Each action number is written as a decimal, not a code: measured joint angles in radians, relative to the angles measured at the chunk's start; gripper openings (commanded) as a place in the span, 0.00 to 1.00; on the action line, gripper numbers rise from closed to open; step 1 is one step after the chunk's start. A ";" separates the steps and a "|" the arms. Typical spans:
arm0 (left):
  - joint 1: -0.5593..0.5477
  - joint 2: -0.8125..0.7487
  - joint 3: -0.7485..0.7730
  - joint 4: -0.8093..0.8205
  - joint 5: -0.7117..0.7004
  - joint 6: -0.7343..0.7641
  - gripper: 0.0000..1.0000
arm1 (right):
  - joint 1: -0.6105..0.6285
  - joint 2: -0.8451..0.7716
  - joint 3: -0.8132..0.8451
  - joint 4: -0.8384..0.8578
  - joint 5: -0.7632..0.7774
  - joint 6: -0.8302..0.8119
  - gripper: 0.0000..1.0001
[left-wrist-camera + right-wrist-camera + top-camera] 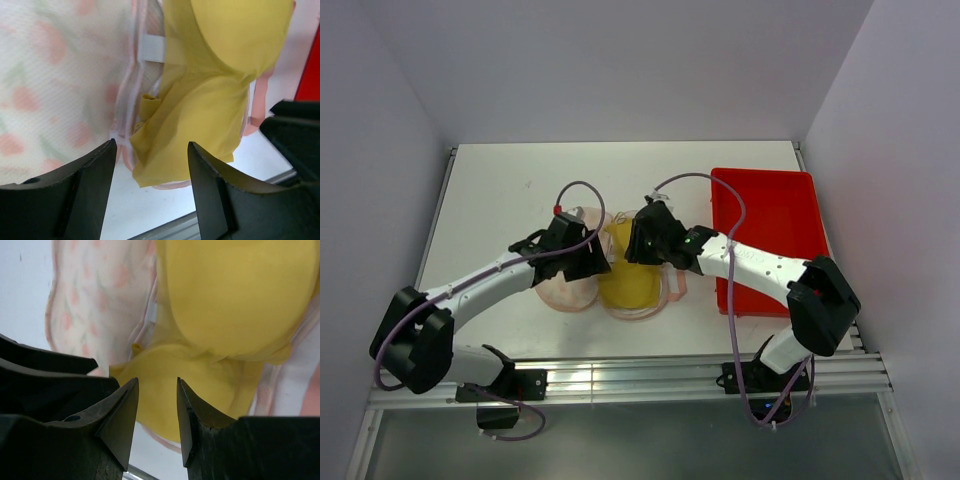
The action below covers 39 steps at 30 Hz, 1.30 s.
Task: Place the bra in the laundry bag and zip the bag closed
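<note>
The mustard-yellow bra [625,275] lies folded on the open right half of the laundry bag [568,290], mid-table. The bag's printed pink left half [55,80] lies beside it. In the left wrist view the bra [215,100] hangs over the bag's pink zipper edge [131,85]. My left gripper [603,262] is open and empty just left of the bra, with its fingers [100,165] above the bra's lower corner. My right gripper [632,250] is open, hovering over the bra [225,305] from the right; nothing is between its fingers [125,400].
A red plastic tray [770,235] stands at the right, under my right arm. The metal rail of the table's near edge [620,378] runs along the front. The two grippers are close together over the bag.
</note>
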State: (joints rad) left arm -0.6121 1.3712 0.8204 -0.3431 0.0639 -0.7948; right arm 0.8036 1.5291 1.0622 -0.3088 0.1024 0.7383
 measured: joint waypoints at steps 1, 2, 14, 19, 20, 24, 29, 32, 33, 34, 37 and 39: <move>0.000 -0.010 0.000 -0.008 -0.016 -0.005 0.66 | 0.006 0.000 -0.004 0.003 -0.004 0.000 0.43; 0.000 -0.022 0.000 -0.018 -0.037 -0.012 0.67 | 0.011 0.001 -0.006 0.005 -0.007 0.001 0.43; 0.232 -0.136 0.000 -0.115 -0.176 -0.033 0.66 | 0.049 0.039 -0.019 0.028 -0.040 0.002 0.42; 0.328 -0.106 0.010 -0.150 -0.212 -0.011 0.62 | 0.050 0.066 -0.019 0.028 -0.040 0.000 0.42; 0.335 -0.091 0.016 -0.152 -0.216 -0.005 0.61 | 0.050 0.069 -0.020 0.028 -0.040 0.000 0.42; 0.356 -0.014 0.039 -0.153 -0.224 0.014 0.57 | 0.050 0.080 -0.023 0.028 -0.037 0.000 0.42; 0.372 0.093 0.083 -0.152 -0.247 0.024 0.52 | 0.050 0.081 -0.023 0.028 -0.032 -0.005 0.42; 0.385 0.149 0.115 -0.153 -0.259 0.024 0.49 | 0.050 0.081 -0.023 0.027 -0.032 -0.010 0.41; 0.391 0.172 0.130 -0.153 -0.267 0.026 0.48 | 0.050 0.081 -0.023 0.027 -0.031 -0.013 0.41; 0.394 0.186 0.138 -0.151 -0.272 0.027 0.47 | 0.050 0.081 -0.023 0.026 -0.032 -0.016 0.41; 0.402 0.227 0.162 -0.151 -0.278 0.034 0.43 | 0.050 0.081 -0.023 0.023 -0.028 -0.026 0.41; 0.404 0.248 0.173 -0.152 -0.282 0.040 0.40 | 0.050 0.080 -0.023 0.021 -0.026 -0.031 0.41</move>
State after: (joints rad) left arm -0.2081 1.6196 0.9936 -0.4953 -0.2184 -0.7551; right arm 0.8532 1.6089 1.0393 -0.2878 0.0761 0.7078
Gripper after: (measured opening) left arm 0.421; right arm 0.416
